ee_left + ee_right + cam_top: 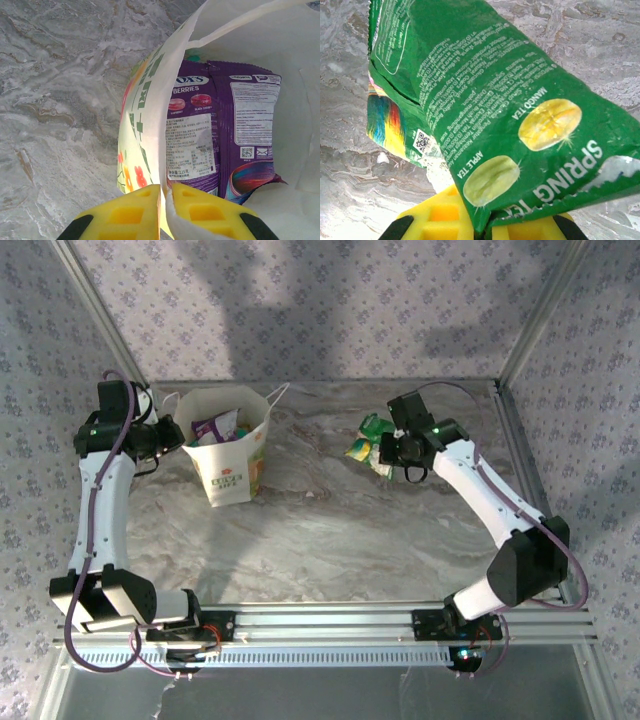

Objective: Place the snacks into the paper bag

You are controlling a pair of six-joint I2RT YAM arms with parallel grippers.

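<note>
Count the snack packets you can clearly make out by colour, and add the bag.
Purple packet: 1
Green packet: 1
White paper bag: 1
Total: 3; any more are too small to tell.

Paper bag [232, 455]: white with green lettering and red flowers, standing upright and open at the far left of the table [330, 530], carrying a purple packet [240, 125] upright inside. Green packet [510, 115]: lettered "SPRING", tilting at the far right, held in the right gripper.
</note>
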